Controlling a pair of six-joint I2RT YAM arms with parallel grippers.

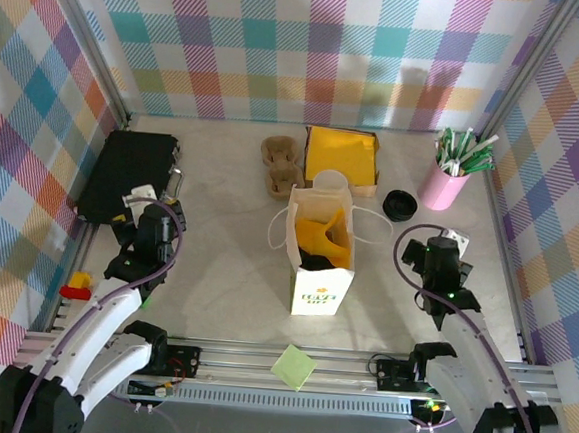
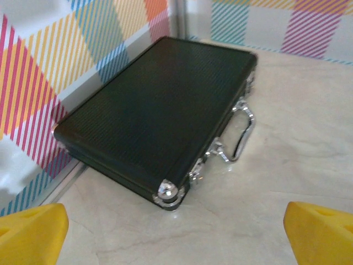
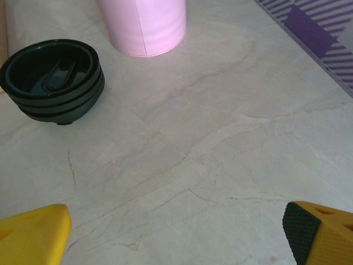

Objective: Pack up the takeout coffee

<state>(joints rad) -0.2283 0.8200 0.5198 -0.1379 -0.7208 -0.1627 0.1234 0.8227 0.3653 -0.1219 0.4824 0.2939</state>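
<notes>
Your left tool (image 2: 176, 237) stands wide open and empty, facing the black case (image 2: 160, 110) at the surface's left edge. Your right tool (image 3: 176, 237) is just as wide and empty, near the black lids (image 3: 52, 77) and pink cup (image 3: 146, 25) by the right edge. The paper bag (image 1: 319, 284) stands mid-surface with yellow things inside. You cannot place the takeout coffee for certain: a cream-white cup (image 1: 330, 183) stands just behind the bag, its lower part hidden. Treat packing as unconfirmed.
</notes>
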